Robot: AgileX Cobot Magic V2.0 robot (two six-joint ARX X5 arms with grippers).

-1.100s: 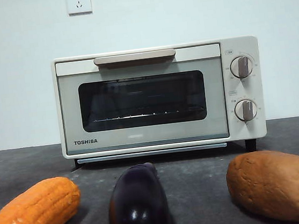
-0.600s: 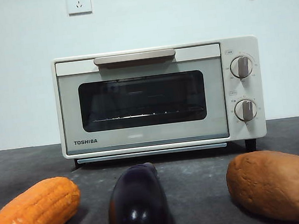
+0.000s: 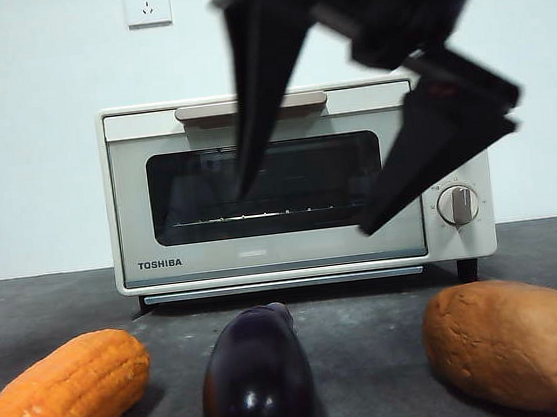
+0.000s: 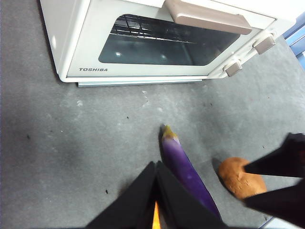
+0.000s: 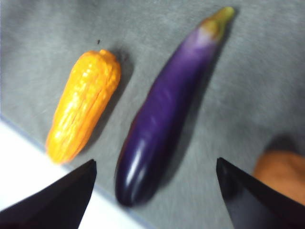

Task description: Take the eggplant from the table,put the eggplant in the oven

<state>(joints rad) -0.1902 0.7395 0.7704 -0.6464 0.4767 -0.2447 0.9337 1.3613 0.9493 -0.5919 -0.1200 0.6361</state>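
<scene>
The glossy dark purple eggplant point(image 3: 256, 382) lies on the grey table point(image 3: 370, 304), stem end toward the oven, between the corn and the sweet potato. My right gripper point(image 3: 306, 208) hangs open, big and dark, in front of the oven and well above the eggplant point(image 5: 162, 109), with its jaws spread wide to either side of it and touching nothing. The cream TOSHIBA oven point(image 3: 274, 257) stands behind with its door shut. My left gripper point(image 4: 156, 164) is shut and empty, held high at the left, on the corn's side.
An orange corn cob point(image 3: 59, 400) lies left of the eggplant and a brown sweet potato point(image 3: 515, 343) right of it. A wall socket point(image 3: 146, 2) sits above the oven. The table's white front edge point(image 5: 28, 157) runs close to the corn.
My right gripper has come down from the top right corner to hang open in front of the oven door. The vegetables and oven have not moved.
</scene>
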